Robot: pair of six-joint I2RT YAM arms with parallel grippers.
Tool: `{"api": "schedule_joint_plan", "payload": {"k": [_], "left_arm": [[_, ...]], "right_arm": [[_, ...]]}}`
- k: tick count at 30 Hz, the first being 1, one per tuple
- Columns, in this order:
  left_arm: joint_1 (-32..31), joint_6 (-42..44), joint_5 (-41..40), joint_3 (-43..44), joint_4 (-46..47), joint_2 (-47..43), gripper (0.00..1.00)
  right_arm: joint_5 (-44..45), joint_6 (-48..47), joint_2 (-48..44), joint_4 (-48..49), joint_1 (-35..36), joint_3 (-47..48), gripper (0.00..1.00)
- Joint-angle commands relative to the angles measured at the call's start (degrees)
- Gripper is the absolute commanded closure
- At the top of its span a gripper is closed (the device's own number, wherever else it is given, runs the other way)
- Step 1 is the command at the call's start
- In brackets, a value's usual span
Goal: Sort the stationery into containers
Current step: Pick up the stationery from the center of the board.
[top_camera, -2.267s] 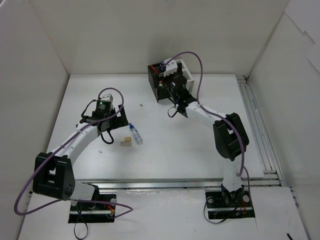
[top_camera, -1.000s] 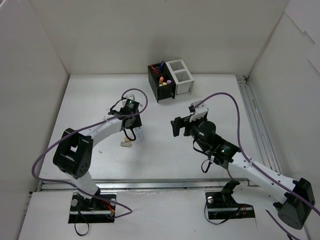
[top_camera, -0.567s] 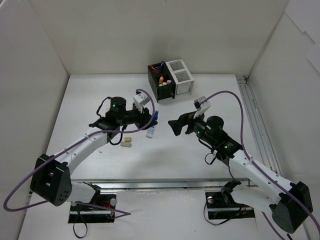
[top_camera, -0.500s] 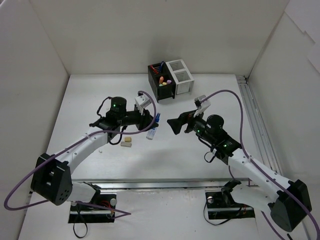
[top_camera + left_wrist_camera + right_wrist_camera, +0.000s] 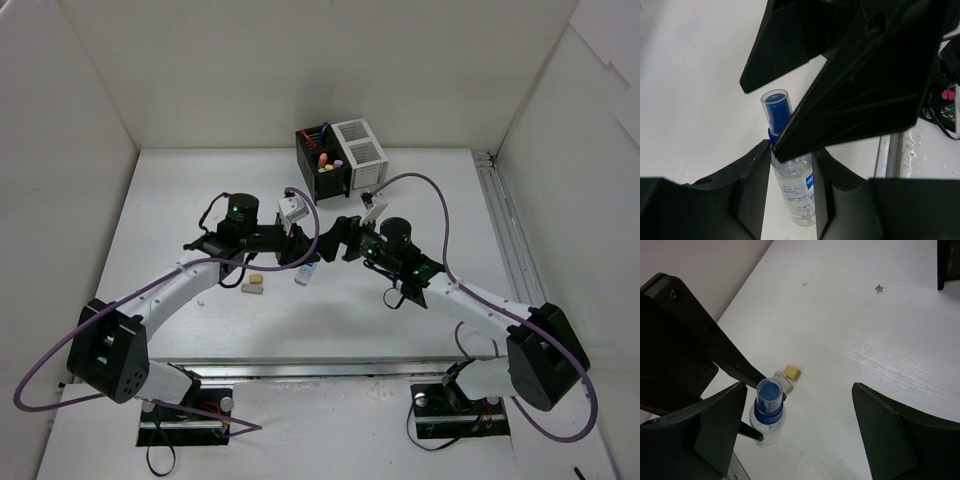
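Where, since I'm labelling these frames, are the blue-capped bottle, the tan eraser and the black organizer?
blue-capped bottle point(image 5: 794, 187): left wrist view, clear body.
tan eraser point(image 5: 791, 372): right wrist view, top face.
black organizer point(image 5: 332, 187): top external view, front wall.

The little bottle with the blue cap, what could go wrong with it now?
It might drop: the left gripper pinches the bottle, and the right gripper is open near its cap, so letting go too soon would lose it. Also, the two grippers are very close in the left wrist view and could bump, knocking the bottle crooked.
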Motion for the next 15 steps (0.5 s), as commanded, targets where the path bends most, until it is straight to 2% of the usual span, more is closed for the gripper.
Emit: {"api": "schedule_joint_plan", "payload": {"k": [1, 3, 4, 6, 9, 13, 14, 15], "left_arm": [[-0.89, -0.37, -1.67, 5.01, 3.74, -0.42, 1.0], [-1.41, -2.64, -3.09, 4.93, 4.7, -0.25, 1.0], [-1.42, -3.1, -4.23, 5.1, 4.96, -0.07, 1.0], [-1.42, -3.89, -4.94, 5.62, 5.32, 0.02, 1.0], [-1.42, -4.68, -6.52, 6.24, 5.67, 0.37, 1.0], [-1.42, -6.44, -8.89, 7.03, 6.2, 0.81, 0.99], [-1.42, -6.79, -9.24, 7.21, 5.68, 0.9, 0.93], [-1.42, -6.97, -9.34, 7.65, 5.41, 1.07, 0.83]], "right_arm": [[2.92, 2.05, 1.37, 7.45, 1.86, 4.53, 0.22], [3.54, 3.1, 2.51, 7.98, 1.96, 4.71, 0.32], [3.28, 3.37, 2.78, 8.42, 2.39, 4.8, 0.43], [3.1, 3.72, 3.48, 8.42, 2.66, 5.14, 0.54], [3.63, 4.07, 3.57, 8.6, 2.83, 5.06, 0.81], [5.73, 3.9, 2.87, 8.68, 2.75, 5.23, 1.0], [6.61, 3.64, 2.61, 8.6, 2.83, 5.24, 1.0], [7.66, 3.29, 2.17, 8.6, 2.66, 5.5, 1.0]]}}
